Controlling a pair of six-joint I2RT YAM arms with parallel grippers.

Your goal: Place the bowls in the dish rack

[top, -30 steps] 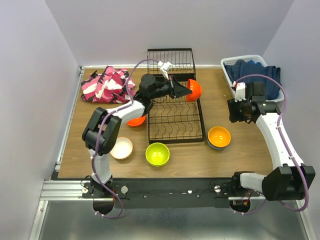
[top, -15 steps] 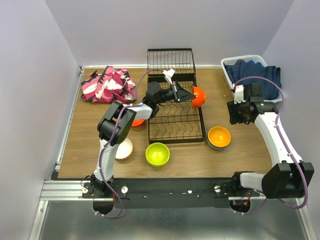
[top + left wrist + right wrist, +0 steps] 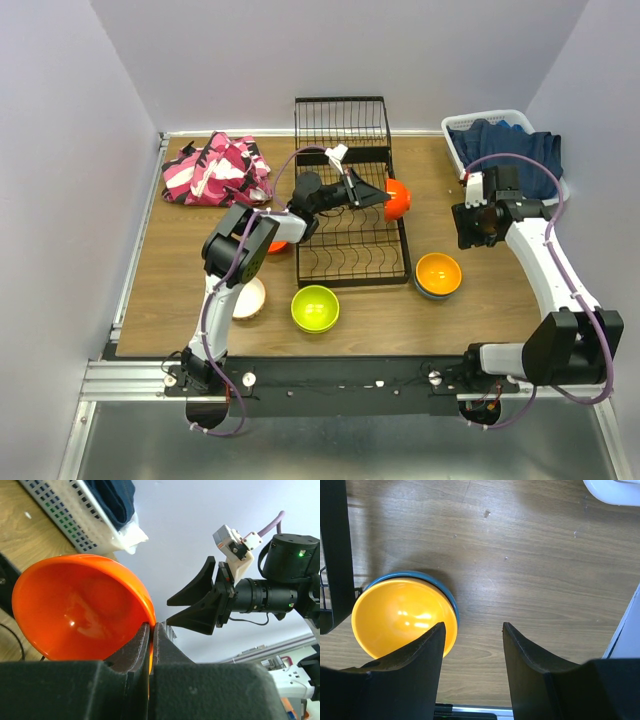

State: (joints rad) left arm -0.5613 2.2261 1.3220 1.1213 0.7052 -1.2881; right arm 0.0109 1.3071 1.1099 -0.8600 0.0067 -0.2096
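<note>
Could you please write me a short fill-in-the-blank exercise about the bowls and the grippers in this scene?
The left gripper is shut on the red-orange round plastic bowl, pinching its ____.
The orange round plastic bowl sits nested in a ____ bowl.
The right gripper hangs above the wooden table with its jaws ____.
Missing words: rim; blue; open.

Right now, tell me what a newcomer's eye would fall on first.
The left gripper pinches a red-orange bowl by its rim, on edge at the right edge of the dish rack. Then the orange bowl nested in a blue bowl right of the rack, near the open right gripper.
</note>
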